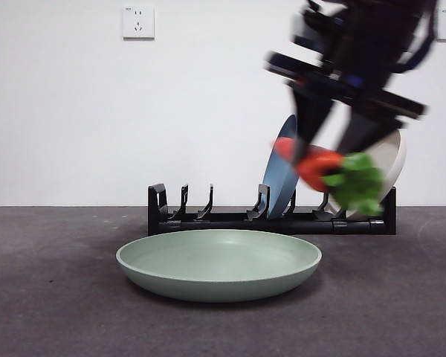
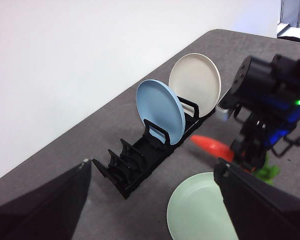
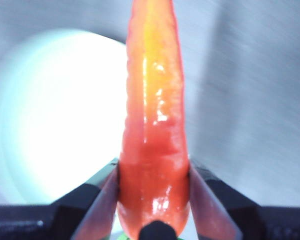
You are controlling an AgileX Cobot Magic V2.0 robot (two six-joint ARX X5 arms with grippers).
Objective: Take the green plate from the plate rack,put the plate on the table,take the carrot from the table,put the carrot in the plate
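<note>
Right gripper [image 1: 328, 165], jaws clamped on the glossy orange-red toy carrot [image 1: 317, 166] w/ green leaves, hangs in air beside the pale sage-green matte plate [image 1: 219, 262] on the dark grey table [image 1: 52, 297]; carry over plate centre, lower, then release—blur hides exact height.

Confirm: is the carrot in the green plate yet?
Not yet. The carrot is held in the air by the right gripper, above and beside the green plate, which lies empty.
</note>
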